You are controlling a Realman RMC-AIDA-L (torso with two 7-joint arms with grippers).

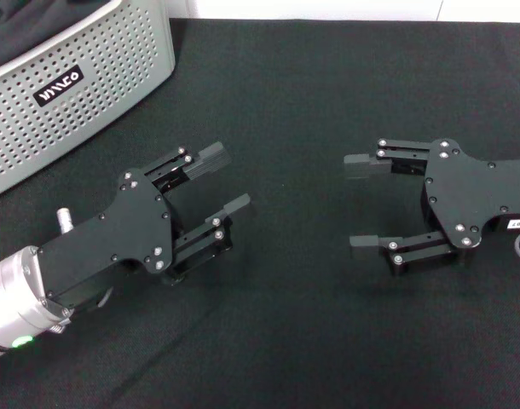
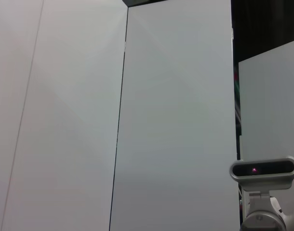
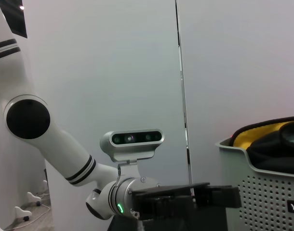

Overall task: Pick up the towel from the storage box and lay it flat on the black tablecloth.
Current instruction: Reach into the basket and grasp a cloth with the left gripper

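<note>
The towel (image 3: 262,137) sits bunched inside the storage box (image 1: 89,94), yellow edge peeking over the rim; the box stands at the black tablecloth's (image 1: 303,94) far left corner; left gripper (image 1: 219,181) and right gripper (image 1: 360,203) hover mid-cloth, both spread wide, holding nothing.

- The black tablecloth (image 1: 328,102) is covering the whole surface and is showing only faint creases.
- The storage box (image 1: 89,94) is standing directly on the cloth at the far left corner, its black label facing the robot.
</note>
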